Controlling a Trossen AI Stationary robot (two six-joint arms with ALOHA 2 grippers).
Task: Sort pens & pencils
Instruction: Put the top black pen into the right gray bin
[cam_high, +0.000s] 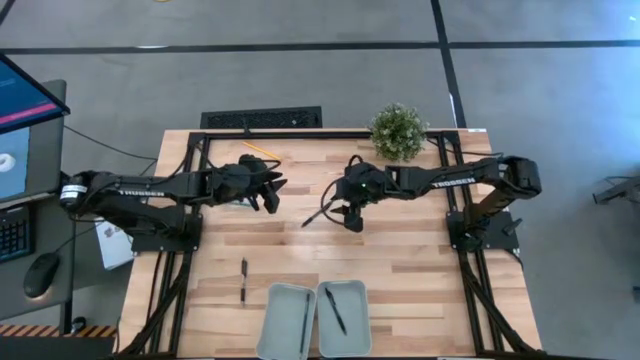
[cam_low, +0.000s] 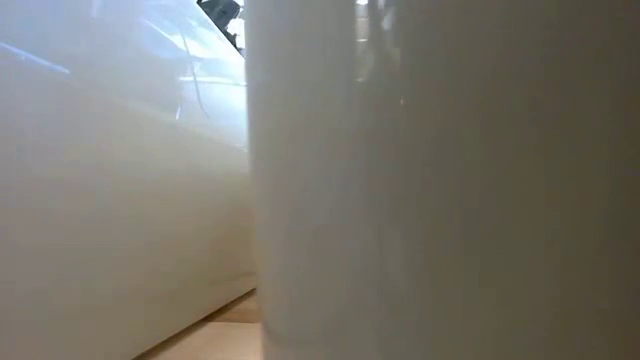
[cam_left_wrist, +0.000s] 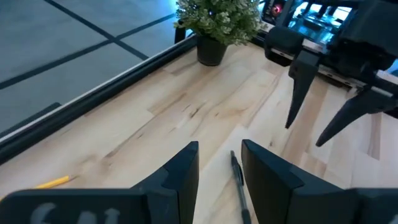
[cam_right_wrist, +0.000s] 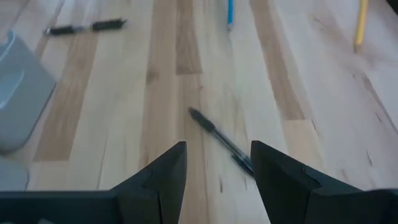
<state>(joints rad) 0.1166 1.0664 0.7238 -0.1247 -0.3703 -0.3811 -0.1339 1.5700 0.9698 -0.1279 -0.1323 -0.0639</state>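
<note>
The right claw (cam_high: 352, 218) hangs over the middle of the worktop (cam_high: 400, 260) with its fingers parted and nothing between them; in the right wrist view a black pen (cam_right_wrist: 221, 140) lies flat just ahead of and below the fingertips, slanting toward one finger rather than centred in the gap. The left claw (cam_high: 270, 190) hovers close opposite, also spread and holding nothing, with that pen (cam_left_wrist: 239, 180) lying ahead of its fingertips. Ahead of the right claw, farther along the boards, lie the blue pencil (cam_right_wrist: 229, 12) and the yellow pencil (cam_right_wrist: 359, 25), with another pen (cam_right_wrist: 84, 27) off to one side near the grey trays (cam_high: 305, 320); each tray already holds a dark pen (cam_high: 335, 310). The risk here, as I judge it, is twofold: both claws sit near one pen, so a descent by either could bring the fingers into collision; and because the pen lies skewed across the right claw's opening, closing without turning the wrist could pinch its tip and flick or roll it away across the smooth wood.
</note>
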